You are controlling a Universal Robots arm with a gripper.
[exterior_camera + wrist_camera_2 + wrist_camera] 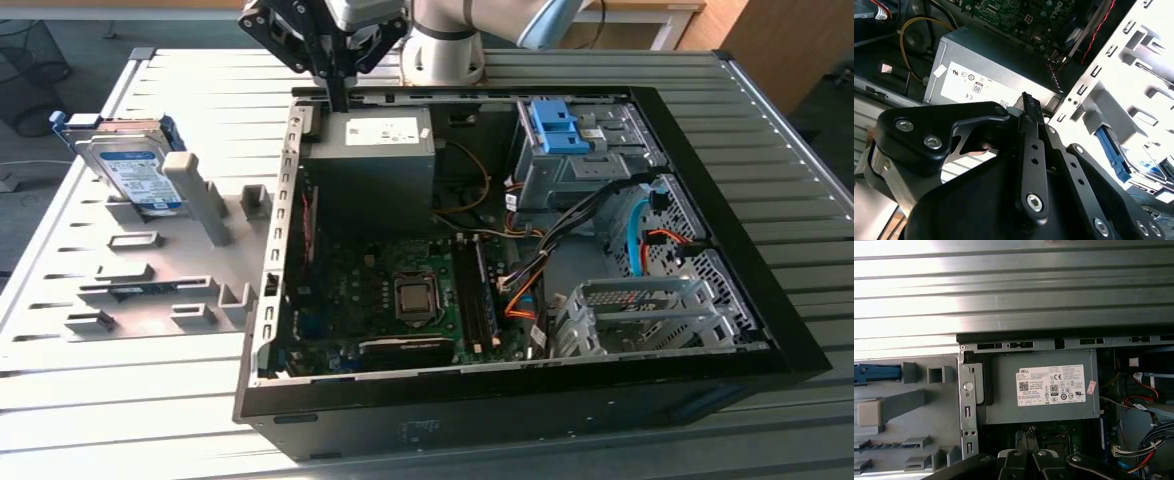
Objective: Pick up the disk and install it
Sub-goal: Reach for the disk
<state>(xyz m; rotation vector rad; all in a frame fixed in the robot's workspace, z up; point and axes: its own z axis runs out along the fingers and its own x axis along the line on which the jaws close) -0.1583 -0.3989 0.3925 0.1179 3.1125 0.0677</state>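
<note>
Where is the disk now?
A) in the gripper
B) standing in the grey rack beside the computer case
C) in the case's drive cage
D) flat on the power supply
B: the disk stands on edge in the grey rack at the exterior view's left, apart from the gripper by the power supply.

Open computer case (534, 405) on a slatted table (134, 425) — grey power supply (378, 165) and motherboard (340, 300) inside.

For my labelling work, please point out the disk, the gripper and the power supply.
the disk (134, 170), exterior view, labelled face.
the gripper (336, 104), exterior view, between its fingertips.
the power supply (1051, 385), first wrist view, white sticker.
</note>
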